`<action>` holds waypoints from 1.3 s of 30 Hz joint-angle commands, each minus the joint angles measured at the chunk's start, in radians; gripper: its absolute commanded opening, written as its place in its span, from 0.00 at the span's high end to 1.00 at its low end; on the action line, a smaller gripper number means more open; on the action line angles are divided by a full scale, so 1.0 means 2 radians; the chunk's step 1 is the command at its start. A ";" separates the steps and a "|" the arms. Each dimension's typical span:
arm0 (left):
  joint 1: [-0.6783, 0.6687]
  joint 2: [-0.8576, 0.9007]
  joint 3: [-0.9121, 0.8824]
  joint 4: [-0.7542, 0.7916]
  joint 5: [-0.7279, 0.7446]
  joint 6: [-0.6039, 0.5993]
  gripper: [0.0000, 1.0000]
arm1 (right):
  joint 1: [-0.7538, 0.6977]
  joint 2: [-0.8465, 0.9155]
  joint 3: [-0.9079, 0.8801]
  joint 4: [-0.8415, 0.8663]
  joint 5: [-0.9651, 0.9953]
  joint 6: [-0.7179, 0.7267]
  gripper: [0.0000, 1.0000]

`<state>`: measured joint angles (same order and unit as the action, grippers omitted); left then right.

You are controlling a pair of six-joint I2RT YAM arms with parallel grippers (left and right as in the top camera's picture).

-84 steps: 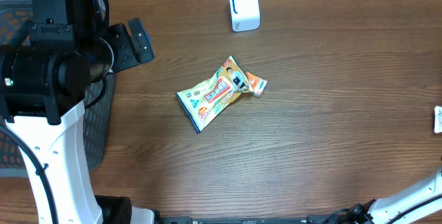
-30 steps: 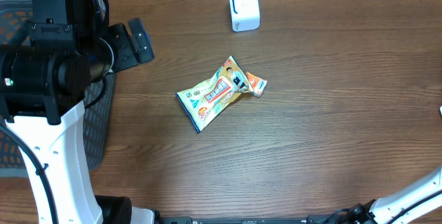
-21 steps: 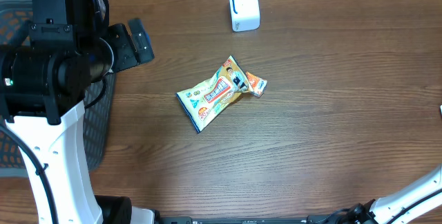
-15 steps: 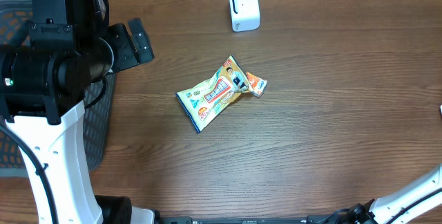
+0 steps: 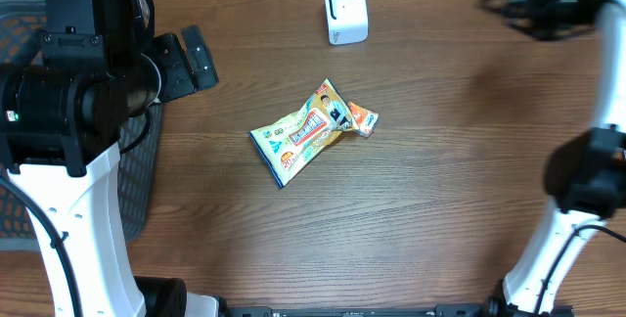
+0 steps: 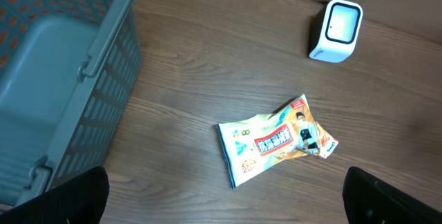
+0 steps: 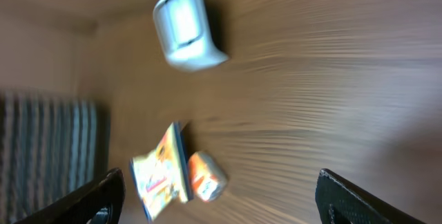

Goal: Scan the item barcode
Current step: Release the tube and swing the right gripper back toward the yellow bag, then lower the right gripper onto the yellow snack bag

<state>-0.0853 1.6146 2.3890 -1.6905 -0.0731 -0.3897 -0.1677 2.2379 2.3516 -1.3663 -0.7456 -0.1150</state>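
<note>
The item, a colourful snack packet (image 5: pixel 299 134), lies flat mid-table with a small orange packet (image 5: pixel 363 118) touching its right end. A white scanner with a blue ring (image 5: pixel 344 10) stands at the back. My left gripper (image 5: pixel 196 60) hovers open well to the left of the packet (image 6: pixel 271 143); its wrist view shows nothing between the fingers (image 6: pixel 83 195). My right gripper (image 5: pixel 518 2), blurred, hangs high at the back right. In its wrist view it is open and empty (image 7: pixel 221 196), with the packet (image 7: pixel 161 172) and scanner (image 7: pixel 185 25) below. No barcode is legible.
A grey mesh basket (image 5: pixel 137 175) stands at the table's left edge, under my left arm, and shows in the left wrist view (image 6: pixel 59 92). The right arm's white link and dark joint (image 5: pixel 585 172) rise along the right side. Bare wood surrounds the packets.
The right arm swung in from the right edge to above the table's back right, and its jaws opened. The left arm and the packets stayed put.
</note>
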 commanded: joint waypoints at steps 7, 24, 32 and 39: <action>0.001 0.001 0.001 0.001 -0.006 0.004 0.00 | 0.187 0.021 -0.079 0.051 0.130 -0.064 0.11; 0.001 0.001 0.001 0.001 -0.006 0.004 0.00 | 0.374 0.042 -0.129 0.133 0.324 -0.089 0.11; 0.001 0.001 0.001 0.001 -0.006 0.004 0.00 | 0.376 0.057 -0.129 0.127 0.323 -0.087 0.11; 0.001 0.001 0.001 0.001 -0.006 0.004 0.00 | 0.392 0.061 -0.129 0.118 0.325 -0.087 0.12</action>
<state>-0.0849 1.6146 2.3890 -1.6905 -0.0731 -0.3897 0.5964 2.3333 2.0933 -1.1313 -0.1104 -0.2852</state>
